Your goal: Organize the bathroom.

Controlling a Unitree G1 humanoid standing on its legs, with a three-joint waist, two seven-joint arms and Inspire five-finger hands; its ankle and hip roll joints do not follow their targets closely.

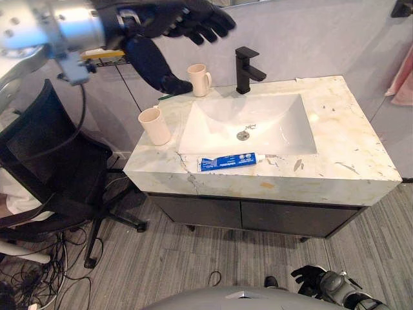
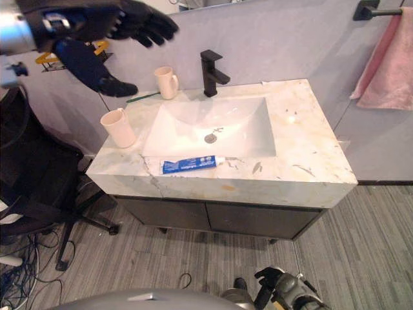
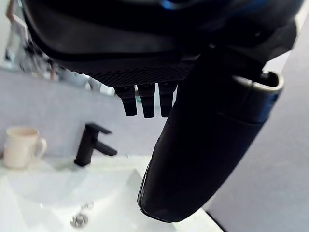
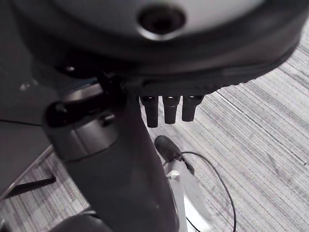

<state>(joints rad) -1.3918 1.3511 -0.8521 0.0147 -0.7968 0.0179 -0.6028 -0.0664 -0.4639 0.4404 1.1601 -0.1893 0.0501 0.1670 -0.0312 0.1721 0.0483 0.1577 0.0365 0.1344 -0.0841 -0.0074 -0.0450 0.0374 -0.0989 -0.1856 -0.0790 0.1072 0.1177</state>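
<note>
Left hand [image 1: 169,29] is raised above the back-left of the marble-topped vanity counter [image 1: 361,152], fingers spread and fairly straight, thumb angled down toward the counter, nothing in its grasp. It sits in the air near the cream ceramic mug with a handle [image 1: 199,79], which stands at the back edge just left of the matte black faucet [image 1: 246,69]. No contact with the mug.

Right hand [image 1: 317,281] hangs low by the floor, idle, fingers open and straight and holding nothing.

Loose items on the counter: a cream mug with a handle at the left edge beside the white rectangular sink basin [image 1: 248,123]; a blue and white toothpaste tube [image 1: 227,161] lying flat on the front rim of the basin; a thin green stick, likely a toothbrush, [image 1: 171,96] lying behind the left mug near the thumb tip, too small to confirm. Pink towel [image 2: 387,61] hangs on a bar at the right wall. Black mesh office chair [image 1: 45,161] stands left of the vanity.

Step, as a judgement: reach phase, left hand approaching the back-left cluster, nothing picked yet; tidying looks barely started.

Next move calls for lowering the hand and committing to one target, mug or green stick. Thumb and fingers need to bracket it before closing. Watch for clipping the mug or the faucet on descent.
</note>
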